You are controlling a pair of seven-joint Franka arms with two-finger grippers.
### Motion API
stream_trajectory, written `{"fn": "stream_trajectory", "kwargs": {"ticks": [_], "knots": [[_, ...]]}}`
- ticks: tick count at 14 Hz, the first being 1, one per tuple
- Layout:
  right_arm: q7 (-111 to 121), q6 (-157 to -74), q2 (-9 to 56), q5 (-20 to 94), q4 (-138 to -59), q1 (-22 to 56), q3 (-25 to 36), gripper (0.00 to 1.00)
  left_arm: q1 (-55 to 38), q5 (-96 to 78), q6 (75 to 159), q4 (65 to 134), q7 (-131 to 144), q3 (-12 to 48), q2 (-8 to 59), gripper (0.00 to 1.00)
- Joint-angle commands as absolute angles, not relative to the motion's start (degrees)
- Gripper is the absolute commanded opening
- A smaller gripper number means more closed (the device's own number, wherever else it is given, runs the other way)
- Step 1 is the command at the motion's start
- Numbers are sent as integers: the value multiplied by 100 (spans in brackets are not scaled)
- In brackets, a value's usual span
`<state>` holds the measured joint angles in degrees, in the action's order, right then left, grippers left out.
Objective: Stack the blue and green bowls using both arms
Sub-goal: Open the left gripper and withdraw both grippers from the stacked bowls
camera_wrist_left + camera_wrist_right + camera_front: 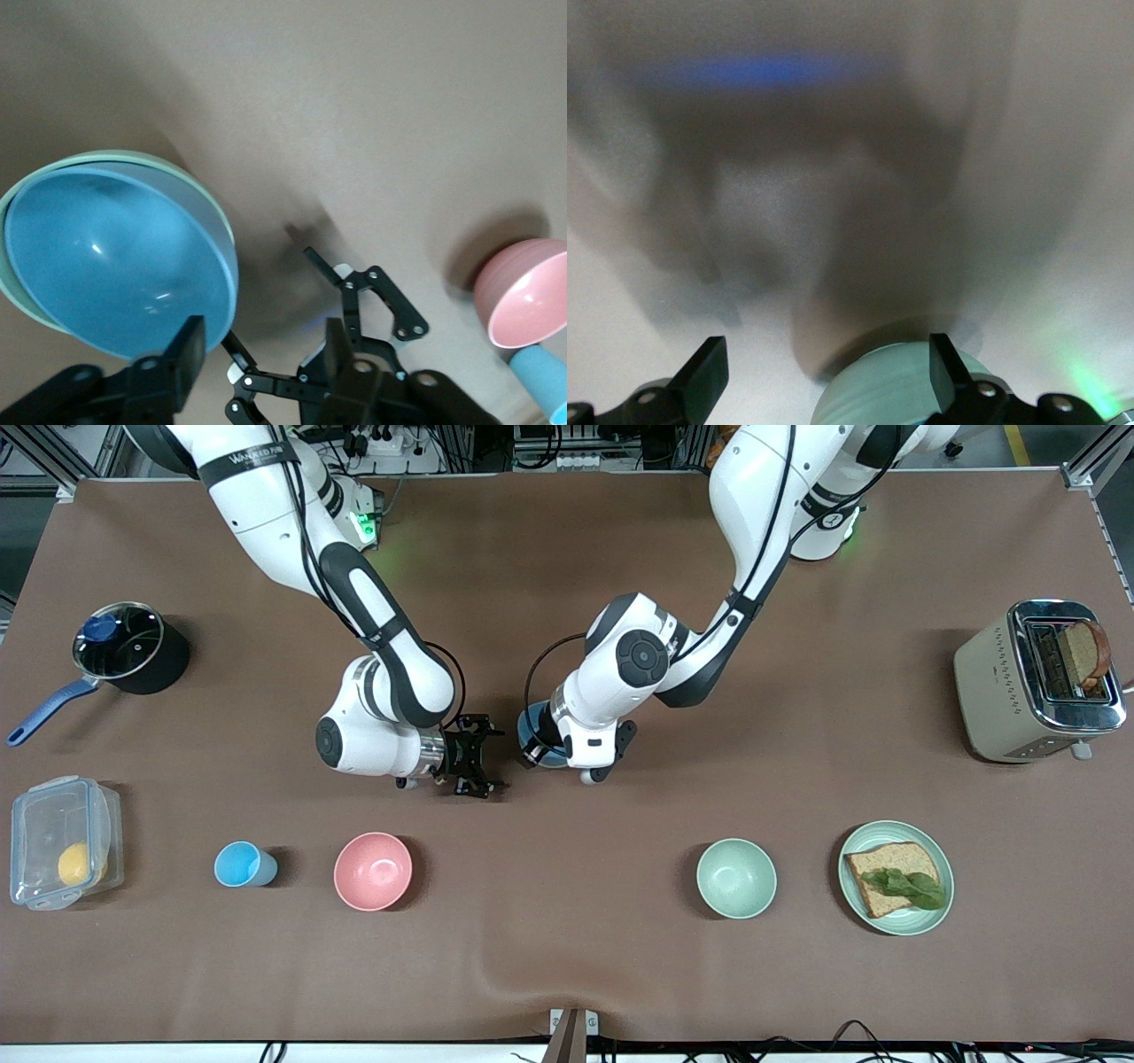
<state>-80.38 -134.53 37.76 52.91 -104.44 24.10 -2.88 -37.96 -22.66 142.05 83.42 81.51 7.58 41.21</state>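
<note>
The blue bowl (534, 735) sits inside the green bowl in the middle of the table, mostly hidden under the left arm's hand. In the left wrist view the blue bowl (115, 257) fills the green bowl, whose rim (115, 158) shows around it. My left gripper (255, 354) is open and empty, over the table next to the stack, with one finger (168, 354) at the blue bowl's edge. My right gripper (492, 760) is open and empty, level with the stack on the right arm's side. In its wrist view (824, 372) the green bowl's outer wall (895, 390) lies between the fingers, untouched.
A pink bowl (373, 871), a light-blue cup (241, 864), a mint bowl (735, 878) and a plate (941, 859) with bread stand in a row nearer the front camera. A toaster (1036, 682) is at the left arm's end. A pot (133, 646) and a plastic box (62, 841) are at the right arm's end.
</note>
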Motion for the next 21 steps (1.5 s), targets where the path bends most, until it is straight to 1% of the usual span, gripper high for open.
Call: {"fn": "stream_trajectory", "kwargs": {"ticks": [1,3,4,6,8,9,11,13,15,18,21], "knots": [[-7980,-13491,3797,5397,-10433,2408,-299,100,-3815,-1961,13880,8376,8314,484,3728,100],[-7789,-13439,3753,5257,-10450,2365,-264,100,-3814,-1680,13624,8367,8314,291,3578,100],[-7517,-13291,3709,4969,-10511,2260,-255,100,-3797,-1496,13536,8367,8306,238,3455,100],[-6501,-12563,3718,4196,-10416,1874,-246,100,-3718,-1144,13159,8367,8288,141,3279,100],[-5961,-11851,3587,4044,-10398,1470,-246,100,-3569,-976,12703,8367,8236,-17,3060,100],[-5881,-11735,3473,3834,-10397,1381,-220,100,-3464,-880,12526,8367,8218,-61,2954,100],[-5836,-11489,3174,2922,-10389,1292,-176,100,-3218,-730,12131,8236,7991,-123,2770,100],[-5775,-10945,2998,2314,-10162,969,-176,100,-2867,-694,11534,7999,7412,-97,2716,100],[-5372,-10181,2918,1979,-9810,634,-176,100,-2603,-694,11076,7823,6981,-105,2611,100],[-4521,-9774,2752,1461,-9616,125,-184,100,-2365,-519,10671,7805,5980,-140,2260,100],[-3869,-9660,2611,1327,-9510,-254,-176,100,-2136,-142,10057,7805,5232,-97,1979,100]]}}
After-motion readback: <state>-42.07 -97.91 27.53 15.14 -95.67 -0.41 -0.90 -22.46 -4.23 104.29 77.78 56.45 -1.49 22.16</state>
